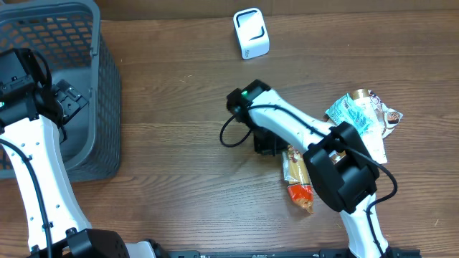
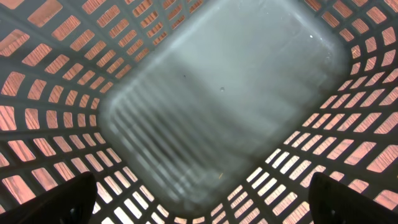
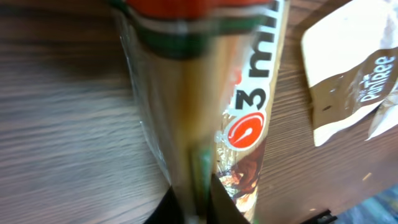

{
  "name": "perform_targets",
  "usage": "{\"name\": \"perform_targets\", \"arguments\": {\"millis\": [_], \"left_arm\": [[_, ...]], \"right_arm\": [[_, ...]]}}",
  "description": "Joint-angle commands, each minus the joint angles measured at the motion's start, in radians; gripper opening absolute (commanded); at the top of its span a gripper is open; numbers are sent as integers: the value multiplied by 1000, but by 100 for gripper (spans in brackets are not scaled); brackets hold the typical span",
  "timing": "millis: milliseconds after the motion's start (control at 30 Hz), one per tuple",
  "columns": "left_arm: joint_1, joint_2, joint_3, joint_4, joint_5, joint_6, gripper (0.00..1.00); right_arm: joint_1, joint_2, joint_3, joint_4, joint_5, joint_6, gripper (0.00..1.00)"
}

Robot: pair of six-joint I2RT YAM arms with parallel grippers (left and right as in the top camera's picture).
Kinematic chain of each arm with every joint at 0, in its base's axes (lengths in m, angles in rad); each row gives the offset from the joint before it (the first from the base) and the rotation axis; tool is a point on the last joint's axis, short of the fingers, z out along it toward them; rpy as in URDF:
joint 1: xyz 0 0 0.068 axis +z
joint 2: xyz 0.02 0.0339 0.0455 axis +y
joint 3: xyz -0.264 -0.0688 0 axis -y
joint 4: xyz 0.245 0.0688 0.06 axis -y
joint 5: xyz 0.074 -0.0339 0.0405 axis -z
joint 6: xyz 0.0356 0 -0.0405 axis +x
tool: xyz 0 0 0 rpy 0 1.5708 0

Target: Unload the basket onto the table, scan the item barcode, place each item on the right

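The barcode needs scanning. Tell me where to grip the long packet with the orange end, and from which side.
I'd pinch the packet at its thin end opposite the orange one, from above. It is held tilted, long and narrow, so that end suits a narrow pinch; the right gripper is shut there.

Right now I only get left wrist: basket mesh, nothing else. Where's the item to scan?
Observer: A long packet is on the table, right of centre, outside the basket.
Operator: Right arm on it?
Observer: Yes. The right gripper has its jaws pinched on the packet's edge.
Operator: Scanner?
Observer: The white scanner sits toward the far side of the table, apart from the packet.
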Motion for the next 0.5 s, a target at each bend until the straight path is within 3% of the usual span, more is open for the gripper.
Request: {"name": "perform_targets", "arguments": {"millis": [0,33,67,300,467], "left_arm": [[-2,3,-4,0,8,-18,99],[-2,3,-4,0,8,-18,100],[-2,3,-4,0,8,-18,100],[-2,3,-4,0,8,-18,100],[-2,3,-4,0,8,-18,99]], "right_arm": [[6,-7,39,0,10,-1,50],[-1,-7,39,-6,10,-2,60],[-5,-7,39,-13,9,-3,63],[47,-15,48,-95,29,0,67],[147,-43,48,-139,144,105,70]]}}
